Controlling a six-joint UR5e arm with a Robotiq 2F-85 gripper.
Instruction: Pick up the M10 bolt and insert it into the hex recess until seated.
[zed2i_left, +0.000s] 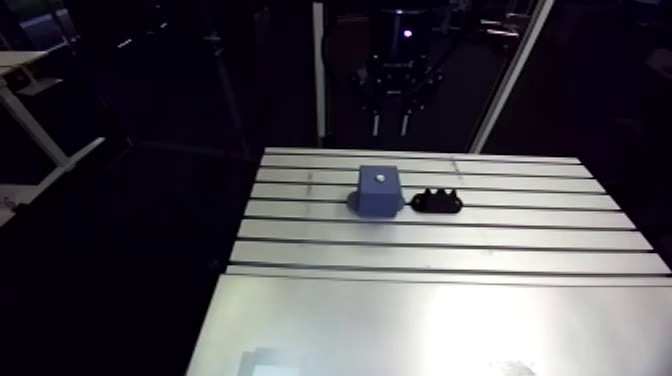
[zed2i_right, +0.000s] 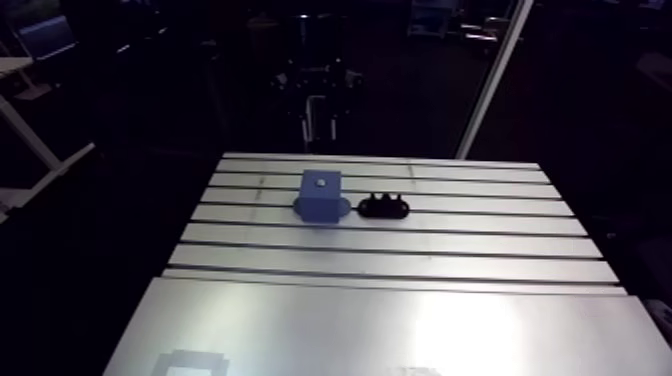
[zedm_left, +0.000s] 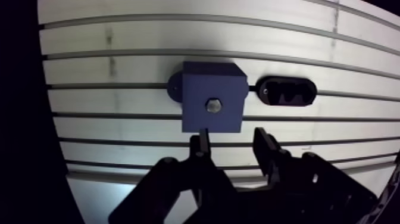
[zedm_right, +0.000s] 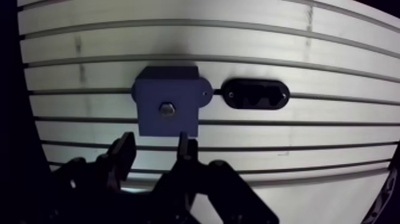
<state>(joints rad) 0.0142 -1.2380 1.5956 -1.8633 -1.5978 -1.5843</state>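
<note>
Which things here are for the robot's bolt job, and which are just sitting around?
For the job: bolt, already sitting in the top of the blue block; the open claw, holding nothing.
Just sitting around: black tray beside the block; the table underneath.

Hand (zedm_left: 232, 139) spread apart, seemingly empty.

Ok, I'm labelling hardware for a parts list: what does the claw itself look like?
In the wrist view the claw is black throughout: two slim fingers narrowing to blunt tips, each hinged on chunky, angular linkage bars. No markings or cables visible on it.
</note>
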